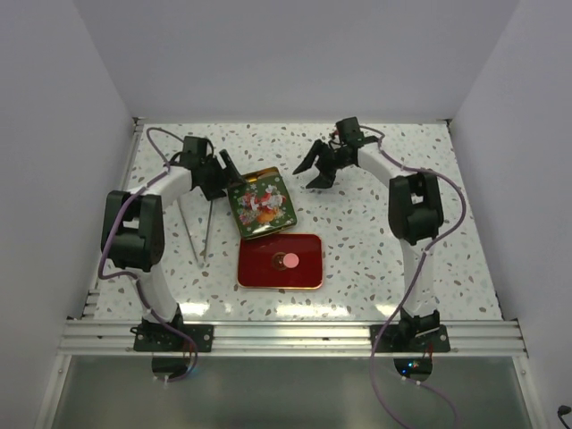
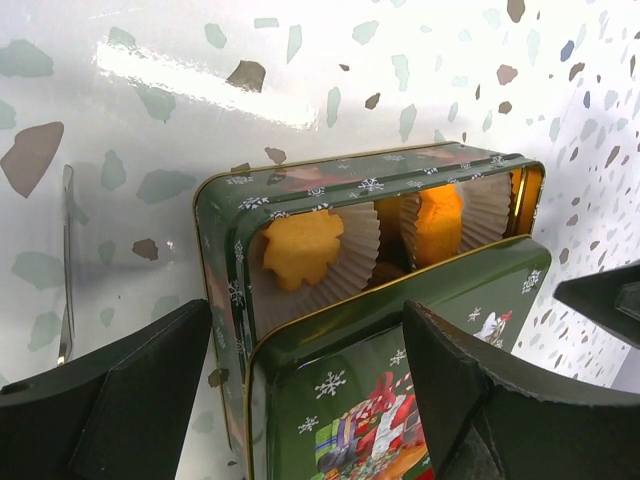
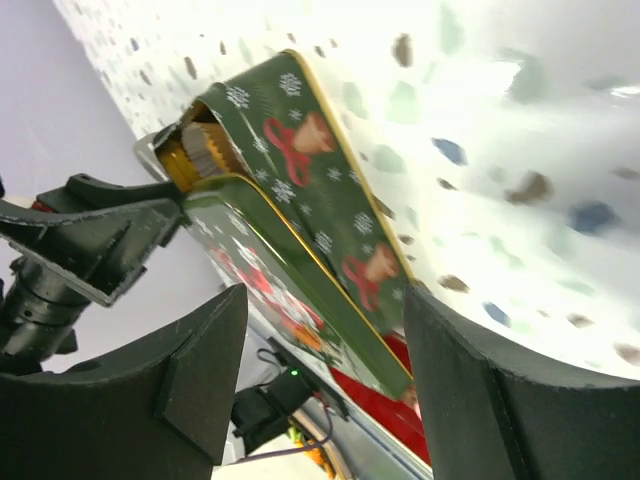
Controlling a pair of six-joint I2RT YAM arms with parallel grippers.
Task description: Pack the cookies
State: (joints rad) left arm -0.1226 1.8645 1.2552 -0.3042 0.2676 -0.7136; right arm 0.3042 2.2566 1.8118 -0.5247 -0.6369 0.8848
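Observation:
A green Christmas tin stands mid-table with its picture lid lying askew over it, so the far end is uncovered. There a yellow cookie and an orange cookie sit in white paper cups. A pink cookie lies on the red tray in front of the tin. My left gripper is open just over the lid's left corner. My right gripper is open and empty to the right of the tin.
Metal tongs lie on the table left of the tin and show as a thin strip in the left wrist view. White walls close in the table on three sides. The tin's long side faces the right gripper.

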